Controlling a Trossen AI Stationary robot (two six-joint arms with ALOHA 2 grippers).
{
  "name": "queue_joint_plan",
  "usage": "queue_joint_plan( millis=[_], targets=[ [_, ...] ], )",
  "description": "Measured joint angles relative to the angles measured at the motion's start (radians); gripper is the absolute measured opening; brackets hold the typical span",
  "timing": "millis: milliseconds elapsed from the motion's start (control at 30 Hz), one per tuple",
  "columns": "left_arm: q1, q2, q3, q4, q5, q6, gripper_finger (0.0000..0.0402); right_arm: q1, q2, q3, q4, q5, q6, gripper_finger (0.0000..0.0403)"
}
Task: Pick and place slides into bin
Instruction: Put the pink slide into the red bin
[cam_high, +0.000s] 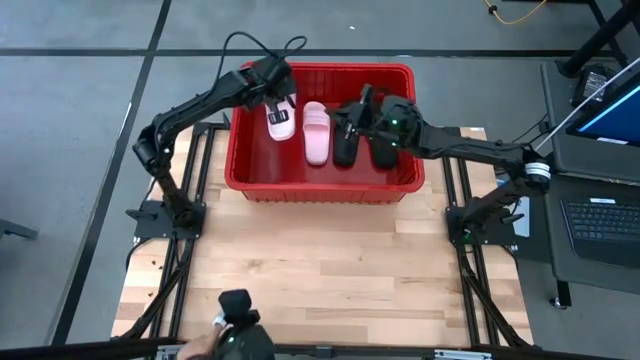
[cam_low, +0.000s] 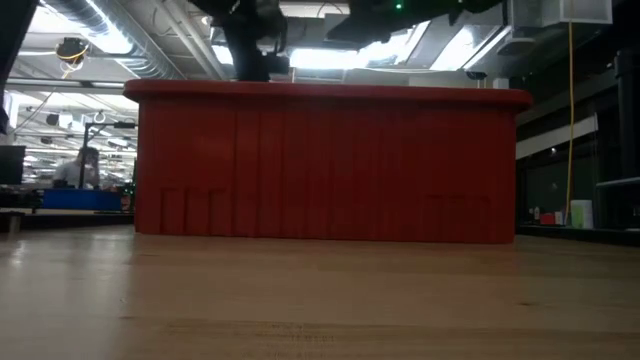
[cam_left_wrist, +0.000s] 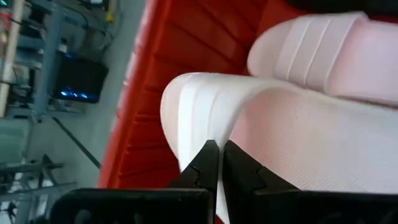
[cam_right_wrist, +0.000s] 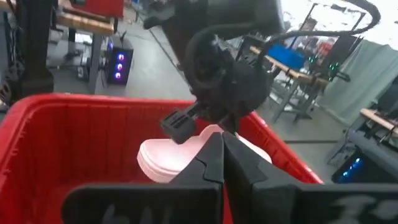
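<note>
The red bin (cam_high: 320, 190) stands at the table's far side. In it lie a pink slide (cam_high: 317, 132) and two black slides (cam_high: 345, 148) (cam_high: 384, 152), side by side on the floor. Over the bin's left part my left gripper (cam_high: 279, 103) is shut on a second pink slide (cam_high: 281, 122), also seen in the right wrist view (cam_right_wrist: 163, 158). My right gripper (cam_high: 352, 118) hovers shut and empty above the black slides. In the low view the bin's wall (cam_low: 330, 160) hides all the slides. My left gripper holds the pink slide at the edge of its wide ridged strap (cam_left_wrist: 202, 118), pinched between the two shut fingers (cam_left_wrist: 208, 163). The fingers slant down from the table's left. The slide hangs tilted inside the bin beside the other pink slide (cam_left_wrist: 323, 50); whether it touches the floor cannot be told.
Bare wooden table (cam_high: 320, 270) stretches from the bin to the near edge. At that edge a person's hand holds a black device (cam_high: 240, 335). Screens and a laptop (cam_high: 600, 220) stand off the table's right side.
</note>
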Motion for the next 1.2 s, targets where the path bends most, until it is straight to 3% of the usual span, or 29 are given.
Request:
queue_joint_plan(
  millis=[267,533,1200],
  targets=[
    [0.056,0.084,0.000,0.002,0.111,0.041,0.0003,-0.035,0.016,0.014,-0.077,0.001,0.090,0.0006],
    [0.070,0.126,0.000,0.037,0.120,0.086,0.0003,-0.053,0.015,0.014,-0.112,0.001,0.100,0.0006],
    [0.044,0.130,0.000,-0.058,0.164,0.068,0.0003,-0.052,0.015,0.013,-0.157,0.001,0.096,0.0006]
  ],
)
